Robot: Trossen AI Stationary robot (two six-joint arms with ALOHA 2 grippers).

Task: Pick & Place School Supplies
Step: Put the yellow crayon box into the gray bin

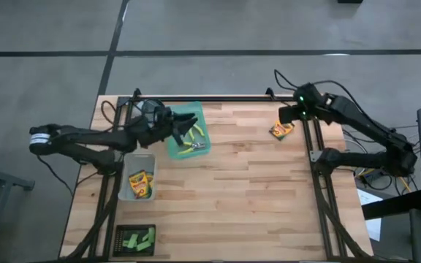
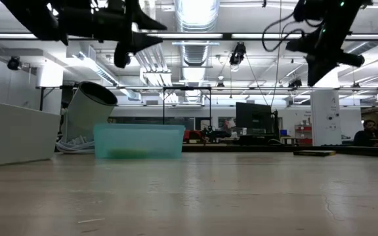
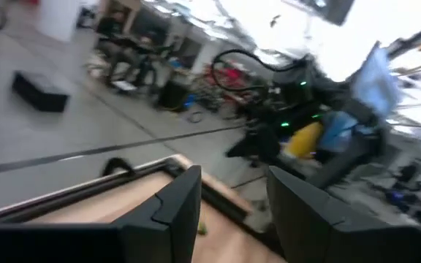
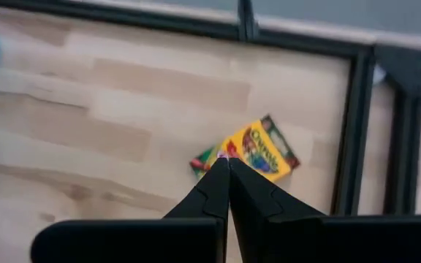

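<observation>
Taking the teal tray as the landmark and working from the near edge of the wooden table to the far edge:

Nearest, well in front of the tray, a dark holder carries the small green blocks, apparently sorted already.

Just in front of the tray and to its left, a clear bin holds two crayon boxes, seemingly placed there.

The tray itself holds the yellow-green-handled pliers.

The left gripper hangs above the tray's left side, its arm reaching in level from the table's left. Its fingers stand apart with nothing between them, which suggests a fresh release or an approach.

Far to the tray's right, near the far right corner, a third crayon box lies loose on the wood, probably still to be collected.

The right gripper hovers directly over it, pointing down, pinched fully together and empty.
</observation>
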